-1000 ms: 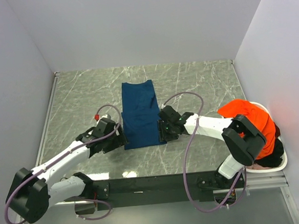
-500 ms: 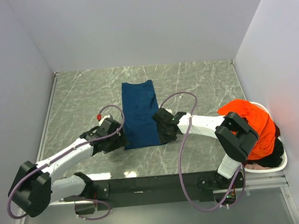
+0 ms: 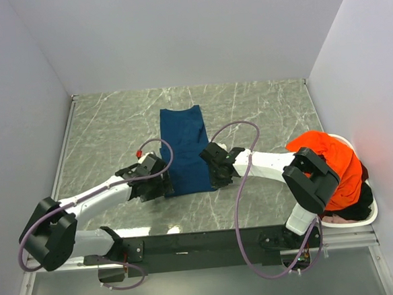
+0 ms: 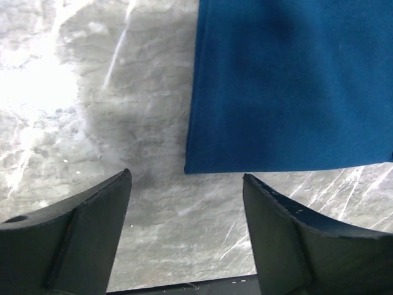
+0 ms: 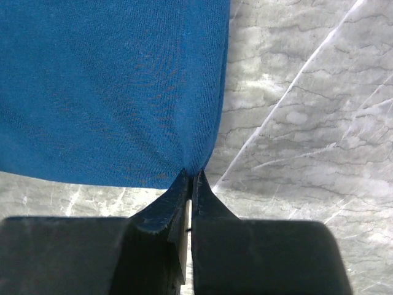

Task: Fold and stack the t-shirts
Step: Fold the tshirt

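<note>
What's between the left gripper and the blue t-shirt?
Only bare marble tabletop; the left wrist view shows the open left gripper short of the blue t-shirt's corner.

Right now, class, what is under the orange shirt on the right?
The orange shirt lies heaped on dark clothes in a white basket. The basket's near rim and part of its far right rim show; how many clothes lie beneath is covered.
</note>
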`<state>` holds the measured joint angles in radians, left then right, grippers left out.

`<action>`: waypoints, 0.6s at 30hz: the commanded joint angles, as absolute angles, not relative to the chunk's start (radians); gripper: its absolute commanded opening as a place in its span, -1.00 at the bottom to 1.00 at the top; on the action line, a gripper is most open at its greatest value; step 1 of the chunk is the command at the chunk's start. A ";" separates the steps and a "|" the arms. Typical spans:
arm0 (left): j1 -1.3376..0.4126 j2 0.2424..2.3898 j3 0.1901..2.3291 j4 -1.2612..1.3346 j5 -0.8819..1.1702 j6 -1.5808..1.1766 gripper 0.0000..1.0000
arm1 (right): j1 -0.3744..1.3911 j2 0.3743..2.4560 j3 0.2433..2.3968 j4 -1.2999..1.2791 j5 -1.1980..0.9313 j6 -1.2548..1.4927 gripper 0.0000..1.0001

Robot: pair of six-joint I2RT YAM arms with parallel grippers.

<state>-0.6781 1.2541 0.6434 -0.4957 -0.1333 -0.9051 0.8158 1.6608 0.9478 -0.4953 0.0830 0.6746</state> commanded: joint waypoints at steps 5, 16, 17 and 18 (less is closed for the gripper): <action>-0.715 1.316 0.732 -0.514 -0.169 -0.899 0.47 | 0.824 1.684 0.916 -0.535 0.100 0.658 -1.00; -0.724 1.411 0.753 -0.511 -0.190 -0.896 0.02 | 0.825 1.692 0.913 -0.526 0.089 0.649 -1.00; -0.729 1.422 0.753 -0.505 -0.187 -0.896 0.01 | 0.825 1.693 0.911 -0.525 0.087 0.649 -1.00; -0.732 1.442 0.755 -0.503 -0.184 -0.894 0.01 | 0.825 1.695 0.911 -0.525 0.087 0.649 -1.00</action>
